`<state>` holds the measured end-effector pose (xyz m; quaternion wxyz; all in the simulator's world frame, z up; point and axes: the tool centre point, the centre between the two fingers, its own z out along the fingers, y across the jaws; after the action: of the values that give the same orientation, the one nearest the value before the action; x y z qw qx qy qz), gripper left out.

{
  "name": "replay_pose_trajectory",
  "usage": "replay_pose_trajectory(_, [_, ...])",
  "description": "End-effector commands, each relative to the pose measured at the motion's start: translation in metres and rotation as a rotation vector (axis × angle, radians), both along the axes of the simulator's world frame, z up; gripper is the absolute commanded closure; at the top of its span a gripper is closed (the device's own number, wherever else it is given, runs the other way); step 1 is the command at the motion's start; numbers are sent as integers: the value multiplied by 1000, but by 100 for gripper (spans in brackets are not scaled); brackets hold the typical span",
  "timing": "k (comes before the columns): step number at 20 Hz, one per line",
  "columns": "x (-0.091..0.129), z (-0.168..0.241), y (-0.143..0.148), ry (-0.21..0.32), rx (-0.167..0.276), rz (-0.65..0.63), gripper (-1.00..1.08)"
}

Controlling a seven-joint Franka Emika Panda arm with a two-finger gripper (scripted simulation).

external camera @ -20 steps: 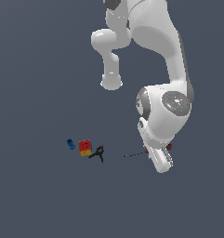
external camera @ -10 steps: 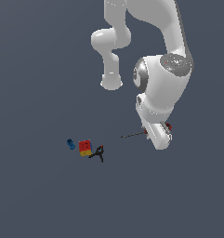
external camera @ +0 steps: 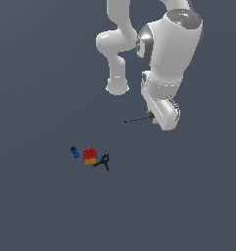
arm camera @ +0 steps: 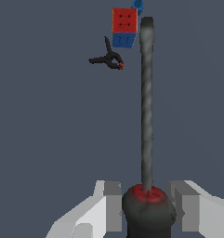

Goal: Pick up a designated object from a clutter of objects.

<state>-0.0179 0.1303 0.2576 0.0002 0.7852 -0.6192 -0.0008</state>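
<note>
Gripper (arm camera: 147,207) fingers (arm camera: 112,204) pinch the screwdriver (arm camera: 146,116) by its red-and-black handle; the shaft sticks straight out beyond the fingertips. Cube (arm camera: 124,26), black clamp (arm camera: 108,59) and blue cylinder (arm camera: 138,5) lie close together past the shaft tip, probably below on the floor.

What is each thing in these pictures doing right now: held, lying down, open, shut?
gripper: shut on the screwdriver's handle.
screwdriver: held off the floor, roughly level, shaft sticking out toward the exterior view's left.
cube: resting on the floor, red face toward the camera.
blue cylinder: on the floor beside the cube.
black clamp: lying on the floor on the cube's other side.
</note>
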Motion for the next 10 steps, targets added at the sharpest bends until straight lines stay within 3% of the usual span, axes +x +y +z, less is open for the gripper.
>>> replay_pose_trajectory(1, [-14, 19, -3, -1, 0, 0, 108])
replay_pose_trajectory(10, [-51, 72, -12, -1, -1, 0, 108])
